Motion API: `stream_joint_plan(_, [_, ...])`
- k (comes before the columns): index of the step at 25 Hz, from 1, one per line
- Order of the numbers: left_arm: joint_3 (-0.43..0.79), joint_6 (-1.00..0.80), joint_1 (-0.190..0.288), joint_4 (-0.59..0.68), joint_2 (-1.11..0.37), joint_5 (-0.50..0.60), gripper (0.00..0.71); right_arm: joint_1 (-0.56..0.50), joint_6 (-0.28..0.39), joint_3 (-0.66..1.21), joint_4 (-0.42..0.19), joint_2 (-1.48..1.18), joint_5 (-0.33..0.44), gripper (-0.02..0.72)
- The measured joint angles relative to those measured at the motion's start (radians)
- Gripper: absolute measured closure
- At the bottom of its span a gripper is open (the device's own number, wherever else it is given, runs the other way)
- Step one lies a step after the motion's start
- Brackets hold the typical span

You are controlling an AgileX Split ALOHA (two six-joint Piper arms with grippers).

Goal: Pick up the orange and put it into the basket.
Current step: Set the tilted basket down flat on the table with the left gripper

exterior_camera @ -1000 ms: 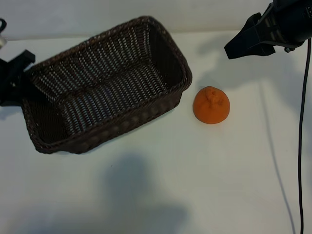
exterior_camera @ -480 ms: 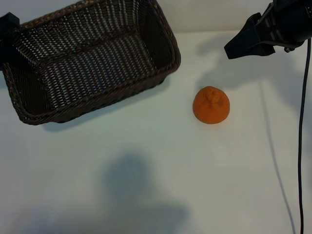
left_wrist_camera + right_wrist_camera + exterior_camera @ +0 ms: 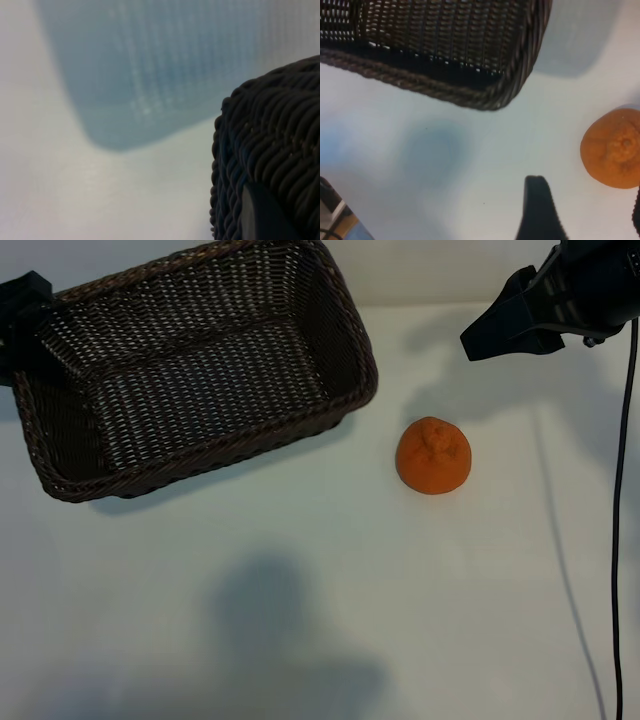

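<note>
White matte tabletop (image 3: 300, 620) filled the scene. At its left edge the left gripper (image 3: 22, 315) pinched the braided rim of the basket (image 3: 200, 370), a dark-brown woven wicker rectangle with rounded corners, lifted off the surface; the gripper was mostly cut off. The right gripper (image 3: 500, 330) hung with jaws apart above the bumpy round orange (image 3: 433, 455), which lay on the table beside the basket.

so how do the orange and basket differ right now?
The orange is small, round and bright orange; the basket is large, rectangular, dark brown wicker. The orange lies free on the table, touched by neither gripper; the basket is held at its end by the left gripper and lifted, its shadow showing beneath. The right gripper hangs open above the orange. The orange is outside the basket.
</note>
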Motion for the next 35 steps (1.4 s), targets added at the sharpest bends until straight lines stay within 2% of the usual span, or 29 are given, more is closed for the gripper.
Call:
stream_joint_plan(3, [0.000,0.000,-0.012,0.001,0.000,0.000,0.534,0.000,0.000,0.000,0.000,0.000,0.000,0.259])
stream_joint_plan(35, [-0.012,-0.001,-0.012,0.028,0.000,0.000,0.534,0.000,0.000,0.000,0.000,0.000,0.001,0.259])
